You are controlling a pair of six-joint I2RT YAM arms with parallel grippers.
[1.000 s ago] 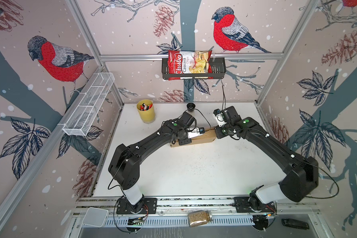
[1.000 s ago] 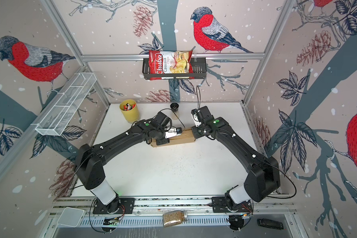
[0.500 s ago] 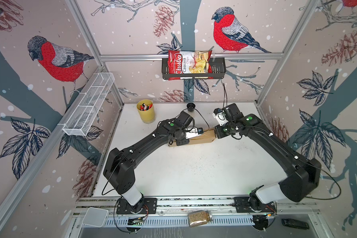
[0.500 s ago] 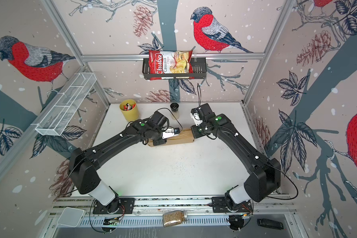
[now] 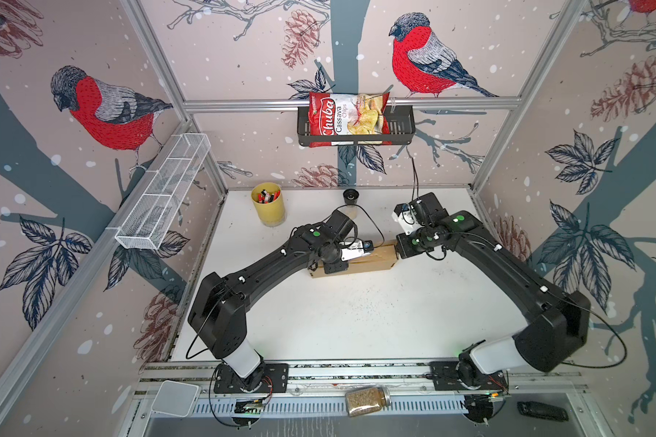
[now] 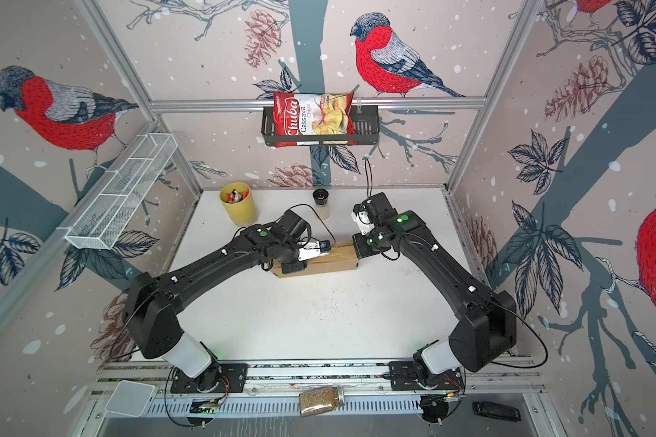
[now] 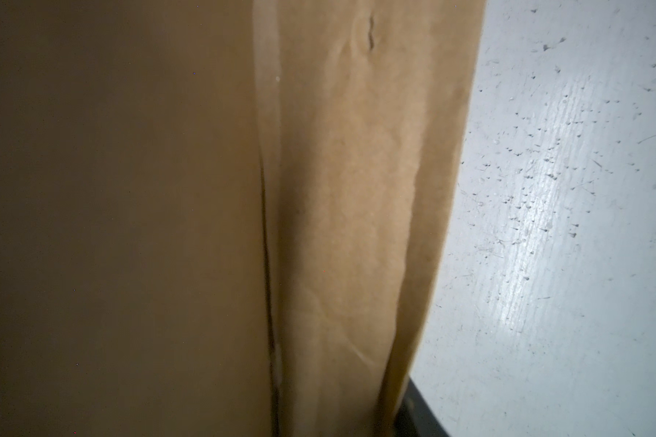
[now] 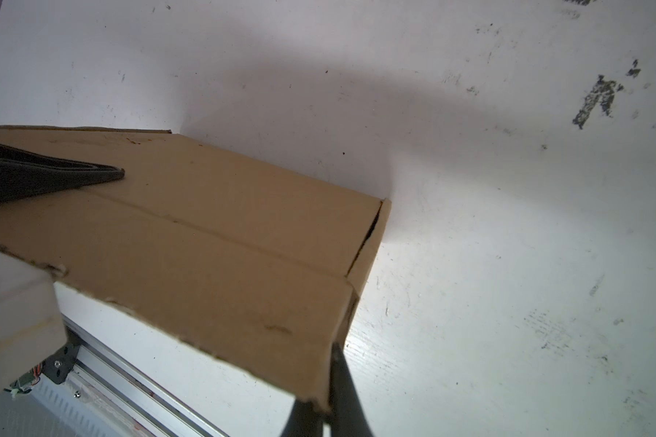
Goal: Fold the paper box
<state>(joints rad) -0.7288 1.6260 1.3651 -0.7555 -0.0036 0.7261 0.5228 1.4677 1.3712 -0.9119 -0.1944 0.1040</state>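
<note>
I see the brown cardboard paper box on the flat white table. It lies toward the back, about in the middle, with one arm at each end. It is a long, low shape (a crease line runs along its top in the right wrist view).

The right gripper is pinched tight on a thin corner edge of the paper box. One dark finger shows on the outer side of the cardboard, and the other finger shows on the inner side. In both top views this gripper sits at the right end of the box.

The left gripper is down on the left end of the paper box. In the right wrist view one of its dark fingers lies flat on the box top. The left wrist view is almost all brown cardboard, very close up, with some white table beside it. This gripper's fingers are apart, but I cannot tell if they are holding something.

Behind the box stand a round yellow cup full of pens and a small jar with a black lid. Both are apart from the box. A red bag of chips sits in a black wire basket on the back wall.
</note>
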